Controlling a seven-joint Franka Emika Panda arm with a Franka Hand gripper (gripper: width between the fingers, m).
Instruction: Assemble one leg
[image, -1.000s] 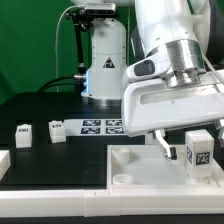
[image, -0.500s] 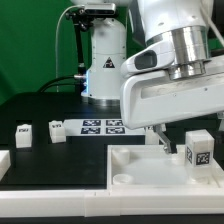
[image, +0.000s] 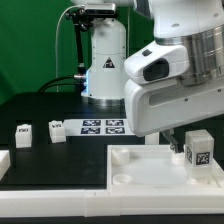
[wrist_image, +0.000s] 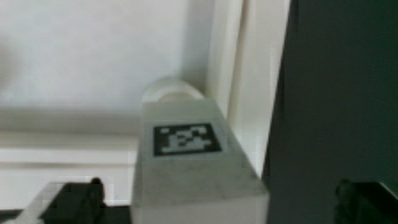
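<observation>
Notably, the two-finger gripper (wrist_image: 217, 198) stood with its jaws spread wide and held nothing. In the wrist view, the small white stubby plastic leg (wrist_image: 192, 150), with a black-and-white square tag on one face, sat between the two dark fingertips (wrist_image: 79, 200), with a clear gap on each side. In the exterior view, the leg stood upright on the large white square panel (image: 140, 186), toward the exterior view's right, with its tag facing the camera. A round socket (image: 122, 176) showed in the panel's corner on the exterior view's left. An outer small white block (image: 22, 133) and an inner small white block (image: 57, 132) rested on the black table (image: 40, 105), well apart from the leg; the inner block lay just beside the marker board (image: 100, 125)
</observation>
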